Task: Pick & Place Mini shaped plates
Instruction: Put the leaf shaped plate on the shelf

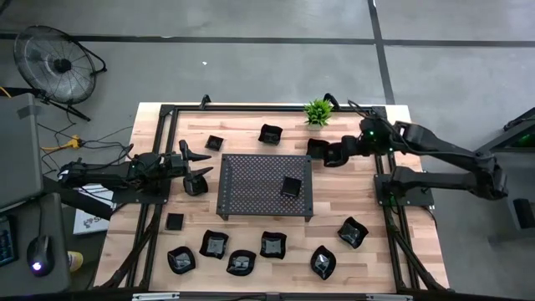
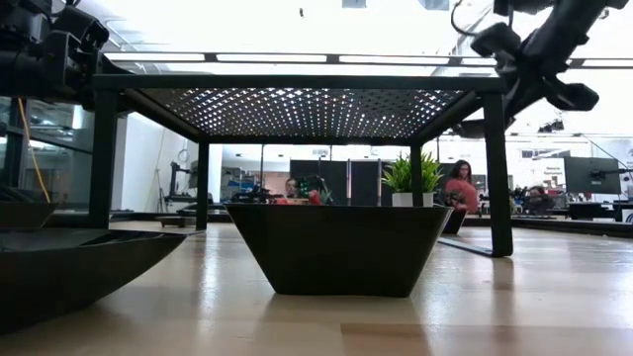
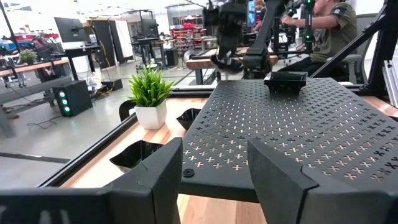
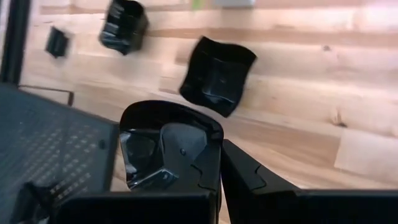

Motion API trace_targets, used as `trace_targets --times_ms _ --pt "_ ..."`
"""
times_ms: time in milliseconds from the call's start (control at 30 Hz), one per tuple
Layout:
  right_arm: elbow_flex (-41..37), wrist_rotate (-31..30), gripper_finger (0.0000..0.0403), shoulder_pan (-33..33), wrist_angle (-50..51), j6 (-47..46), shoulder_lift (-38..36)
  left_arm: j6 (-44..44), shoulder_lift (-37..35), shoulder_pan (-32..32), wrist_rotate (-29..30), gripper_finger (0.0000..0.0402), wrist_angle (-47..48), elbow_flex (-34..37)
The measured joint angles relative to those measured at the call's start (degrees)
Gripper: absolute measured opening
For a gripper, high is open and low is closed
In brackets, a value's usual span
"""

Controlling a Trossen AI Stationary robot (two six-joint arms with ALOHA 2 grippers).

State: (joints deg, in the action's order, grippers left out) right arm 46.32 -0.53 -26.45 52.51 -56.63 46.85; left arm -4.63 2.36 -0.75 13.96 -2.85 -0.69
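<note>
Several mini shaped plates, small glossy black dishes, sit along the table's near side (image 1: 241,262), and three lie on the far side (image 1: 270,134). One plate (image 1: 291,186) rests on the dark perforated tray (image 1: 251,196). My right gripper (image 1: 326,154) is beside the tray's far right corner, slanting down, shut on another plate (image 4: 155,124). My left gripper (image 3: 214,180) stands open and level at the tray's left side (image 1: 197,169), holding nothing. My right gripper pinches the plate's side wall (image 4: 214,140), with one finger (image 4: 186,158) inside the dish and the other (image 4: 255,180) outside. The fingers slant down from the table's right side. The plate hangs at the fingers, clear of the table, its hollow facing the camera.
A small green plant (image 1: 318,111) in a white pot stands at the far edge, close to my right arm. A black frame (image 1: 167,113) runs around the table. People sit in the room beyond the table (image 3: 323,31).
</note>
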Motion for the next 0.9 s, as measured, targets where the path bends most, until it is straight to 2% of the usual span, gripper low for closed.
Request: trace_targets --times_ms 400,900 --pt "13.1 0.3 0.0000 2.9 0.7 10.5 9.9 0.0 0.0 0.0 0.0 0.0176 0.0 0.0" --pt "27.0 -0.6 0.0000 9.2 -4.0 8.6 28.8 0.0 0.0 0.0 0.0 0.0176 0.0 0.0"
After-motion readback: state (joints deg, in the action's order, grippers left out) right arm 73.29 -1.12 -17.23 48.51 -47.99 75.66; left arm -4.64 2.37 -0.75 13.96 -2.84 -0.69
